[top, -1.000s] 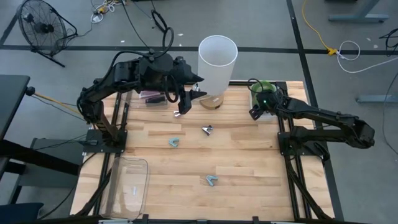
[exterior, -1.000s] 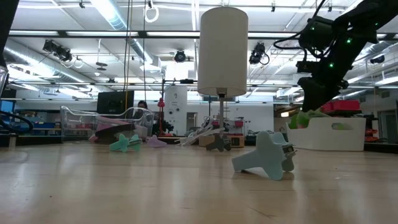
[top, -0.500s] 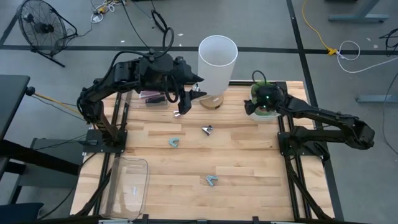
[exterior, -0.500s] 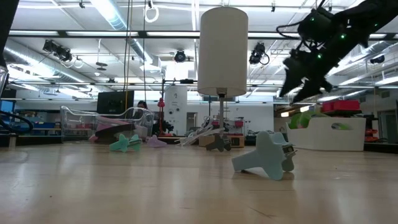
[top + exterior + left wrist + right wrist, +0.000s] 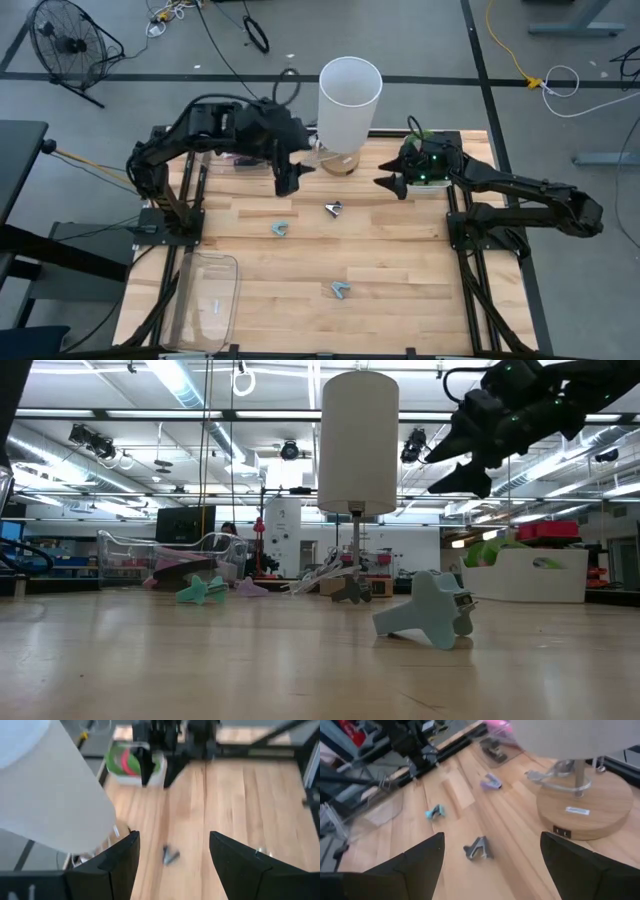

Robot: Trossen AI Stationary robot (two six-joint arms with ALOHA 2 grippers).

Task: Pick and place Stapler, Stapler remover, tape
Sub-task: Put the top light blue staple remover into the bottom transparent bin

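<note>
Where white bin point(image 5: 131, 776) sits, tape point(image 5: 125, 761) inside

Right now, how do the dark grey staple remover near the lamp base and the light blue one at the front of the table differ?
The dark grey staple remover lies at the table's middle, close to the round wooden lamp base; the light blue staple remover lies alone towards the front edge. The grey one sits nearer both the left gripper and the right gripper; the blue one is far from either. Both share the clawed shape and rest untouched on the wood.
</note>
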